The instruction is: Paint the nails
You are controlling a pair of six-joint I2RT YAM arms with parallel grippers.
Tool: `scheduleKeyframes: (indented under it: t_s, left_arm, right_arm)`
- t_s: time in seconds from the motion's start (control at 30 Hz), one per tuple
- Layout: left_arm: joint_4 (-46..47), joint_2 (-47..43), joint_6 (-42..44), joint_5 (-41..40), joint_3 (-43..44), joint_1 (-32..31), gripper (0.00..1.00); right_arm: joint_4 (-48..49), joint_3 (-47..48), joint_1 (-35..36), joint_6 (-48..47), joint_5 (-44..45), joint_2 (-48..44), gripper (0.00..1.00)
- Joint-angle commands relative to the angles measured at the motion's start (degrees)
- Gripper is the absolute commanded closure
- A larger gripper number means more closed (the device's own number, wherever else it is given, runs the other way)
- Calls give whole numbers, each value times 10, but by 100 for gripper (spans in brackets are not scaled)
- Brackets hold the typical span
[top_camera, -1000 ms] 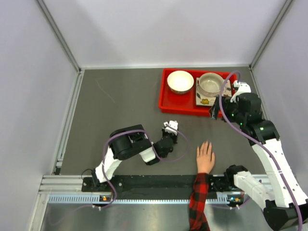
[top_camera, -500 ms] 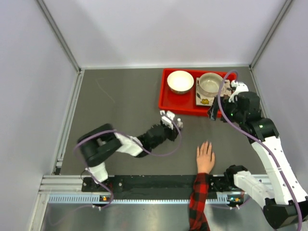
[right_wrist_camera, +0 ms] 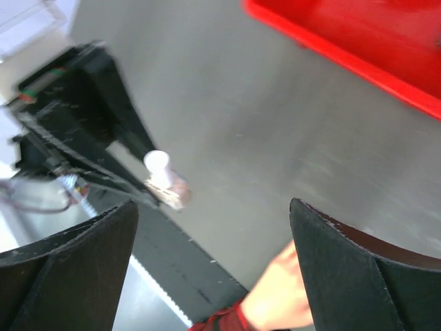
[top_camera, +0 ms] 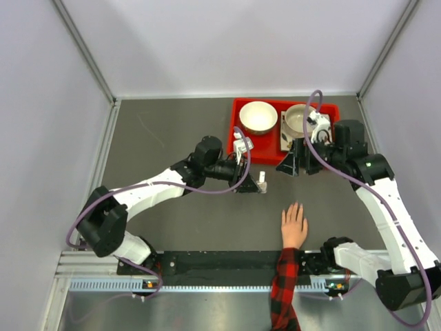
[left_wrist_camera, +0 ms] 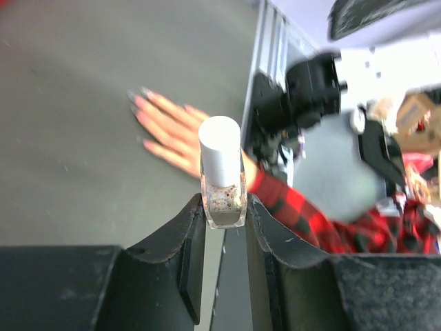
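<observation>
- Left wrist view: left gripper (left_wrist_camera: 222,210) jaws pinch the base of the polish bottle (left_wrist_camera: 222,181), which stands upright. Small square glass, speckled contents, smooth white cylindrical cap on.
- Right gripper (right_wrist_camera: 213,207): jaws spread wide, empty, at 2 o'clock of the bottle from above.
- Nails (left_wrist_camera: 135,103): pale tips on the flat hand (top_camera: 294,224), at 5 o'clock of the bottle, apart from it.
- Risk: slick glass may twist or slip in that low pinch when the cap is turned, spilling polish onto the matte grey table (top_camera: 172,131).

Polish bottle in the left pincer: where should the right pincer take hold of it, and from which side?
The white cap: it stands bare above the left pincer, which clamps the bottle by its glass body. Probably bring the open right pincer down from above, fingers straddling it.
</observation>
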Motion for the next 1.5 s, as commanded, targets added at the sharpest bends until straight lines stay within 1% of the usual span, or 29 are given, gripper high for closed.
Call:
scheduleKeyframes:
  t_s: [0.0, 0.07, 0.1, 0.17, 0.2, 0.27, 0.33, 0.4, 0.43, 0.53, 0.6, 0.67, 0.7, 0.87, 0.9, 0.97, 1.07, 1.1, 1.17, 1.2, 1.23, 1.27, 1.3, 1.33, 1.37, 1.4, 1.43, 1.47]
  left_arm:
    - [-76, -45, 60, 46, 18, 8, 100]
    - [-72, -50, 67, 24, 16, 8, 100]
    - [-65, -51, 67, 28, 11, 8, 100]
    - [-22, -49, 53, 43, 1, 8, 100]
    - [-9, -46, 47, 51, -1, 8, 100]
    - [-5, -33, 36, 78, 7, 11, 100]
    - [2, -31, 29, 109, 11, 13, 100]
    - [7, -32, 27, 120, 9, 14, 100]
    - [7, -33, 28, 121, 8, 14, 100]
    - [6, -32, 29, 124, 12, 14, 100]
    - [5, -32, 30, 124, 14, 14, 100]
    - [0, -28, 34, 124, 17, 14, 100]
    - [0, -27, 33, 124, 19, 14, 100]
    - [-1, -25, 34, 124, 21, 14, 100]
    - [-1, -25, 34, 124, 22, 14, 100]
    - [-2, -24, 34, 125, 23, 14, 100]
    - [-3, -22, 37, 124, 24, 14, 100]
    - [-3, -20, 37, 123, 25, 15, 100]
    - [-5, -19, 36, 122, 26, 15, 100]
    - [-4, -19, 34, 116, 26, 16, 100]
    - [-4, -21, 31, 110, 27, 19, 100]
    - [4, -23, 24, 103, 24, 22, 98]
    - [17, -26, 2, 102, 20, 36, 91]
    - [32, -38, -12, 91, 13, 43, 72]
    - [86, -47, -27, 82, -13, 50, 66]
    - [117, -59, -53, 74, -28, 53, 61]
    - [139, -80, -61, 47, -43, 53, 54]
    - [161, -86, -70, 39, -64, 53, 52]
  right_arm:
    - [17, 48, 44, -3, -62, 10, 12]
    - [19, 59, 81, 17, -35, 15, 13]
    - [30, 58, 91, 26, -9, 15, 13]
    - [58, 37, 96, 54, -22, 9, 13]
    - [83, 29, 96, 62, -48, 8, 13]
    - [90, 19, 96, 60, -59, 9, 13]
    - [74, 19, 96, 34, -70, 13, 18]
    - [69, 12, 96, 18, -76, 15, 22]
    - [76, 9, 96, 16, -83, 15, 26]
    - [106, -16, 96, 33, -104, 20, 31]
    - [109, -18, 101, 30, -122, 28, 37]
    - [116, -19, 110, 27, -122, 33, 38]
    - [118, -20, 112, 24, -125, 34, 42]
    - [131, -33, 120, 20, -143, 51, 46]
    - [135, -35, 121, 20, -149, 55, 50]
    - [135, -35, 127, 19, -154, 63, 52]
    - [141, -36, 132, 15, -157, 68, 63]
    - [143, -37, 133, 14, -159, 69, 70]
    - [147, -37, 133, 15, -158, 69, 82]
    - [147, -37, 133, 17, -161, 69, 98]
    - [151, -37, 133, 19, -161, 68, 100]
    - [154, -39, 133, 23, -150, 66, 100]
    - [158, -39, 133, 38, -139, 58, 100]
    - [171, -42, 133, 49, -129, 55, 100]
    - [179, -45, 133, 60, -114, 48, 100]
    - [190, -47, 133, 85, -107, 43, 100]
    - [202, -53, 132, 99, -100, 28, 100]
    - [222, -55, 133, 112, -84, 21, 100]
